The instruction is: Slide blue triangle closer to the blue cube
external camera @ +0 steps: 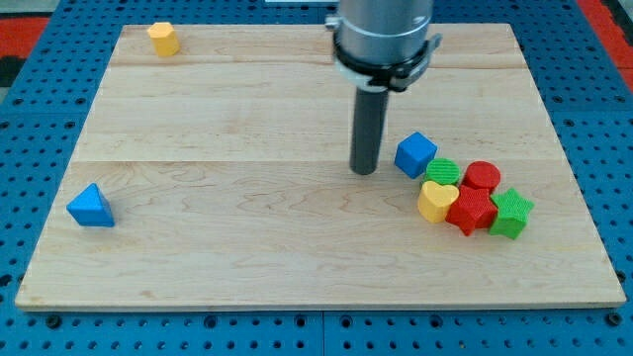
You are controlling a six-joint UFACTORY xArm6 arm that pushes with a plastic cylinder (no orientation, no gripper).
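The blue triangle (91,207) lies near the left edge of the wooden board (247,119), toward the view's bottom left. The blue cube (415,154) sits right of the board's middle, at the upper left of a cluster of blocks. My tip (365,171) rests on the board just left of the blue cube, with a small gap between them. The tip is far to the right of the blue triangle.
To the blue cube's lower right are a green cylinder (443,172), a red cylinder (482,177), a yellow heart (436,202), a red star-like block (471,211) and a green star-like block (511,214). A yellow block (163,39) sits at the top left.
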